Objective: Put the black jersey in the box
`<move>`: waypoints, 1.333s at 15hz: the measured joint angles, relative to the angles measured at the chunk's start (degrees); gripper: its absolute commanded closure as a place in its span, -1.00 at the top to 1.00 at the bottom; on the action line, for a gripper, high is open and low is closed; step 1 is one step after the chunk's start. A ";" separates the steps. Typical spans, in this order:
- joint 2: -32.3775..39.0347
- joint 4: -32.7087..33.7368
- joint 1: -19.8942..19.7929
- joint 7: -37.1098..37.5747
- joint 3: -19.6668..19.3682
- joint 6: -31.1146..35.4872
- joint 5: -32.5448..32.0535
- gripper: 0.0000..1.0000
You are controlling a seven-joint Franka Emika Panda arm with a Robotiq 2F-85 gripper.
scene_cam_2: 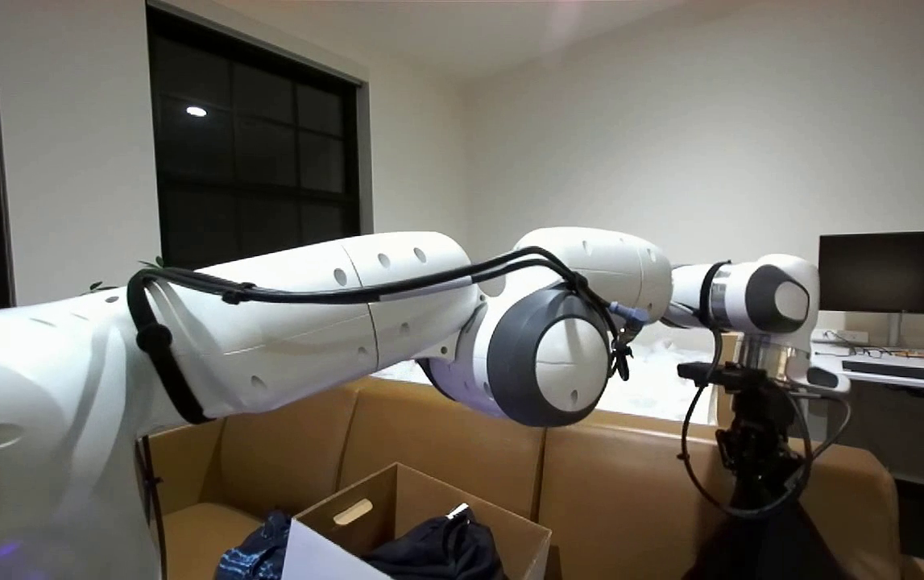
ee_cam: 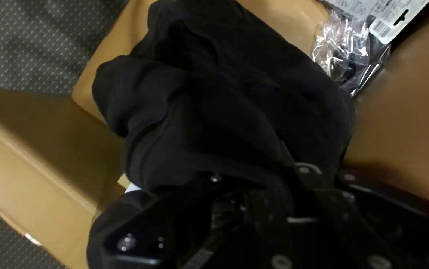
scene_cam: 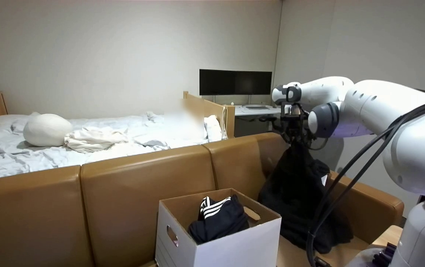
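Holds from above, with the black robot hand [scene_cam: 296, 142], the soft black cloth jersey [scene_cam: 290, 189], taken here as the one of the task. Has it directly under the hand, with the long axis nearly vertical: narrow at the top, spread wide at the lower end. In an exterior view, seems to touch with this lower end the brown leather surface [scene_cam: 292, 256] below the hand, so probably does not carry the whole weight. Needs to reach the white cardboard box [scene_cam: 240, 243], lower than the hand and well to the side of it, toward the left in both exterior views. Has to count also, inside this box, with a dark white-striped garment [scene_cam: 221, 218], probably taking some room. By judgement, has first to lift, until having the loose end above the box rim, and only after to travel sideways.

Concerning the hand, clamps on the gathered upper end of the jersey, to judge from the narrow peak of cloth just under it. In the wrist view, shows much cloth directly before the hand, dark against dark, and so does not permit to read the exact width of the grip. Touches, as far as visible, nothing other than this cloth.
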 measured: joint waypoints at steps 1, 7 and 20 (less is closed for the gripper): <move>-1.72 0.01 0.34 -1.36 -0.48 -0.76 -1.17 -0.92; -10.62 0.06 1.85 -8.69 -2.69 -2.25 -5.74 -0.92; -23.37 -0.49 -0.31 -10.63 -3.14 -5.55 -5.98 -0.92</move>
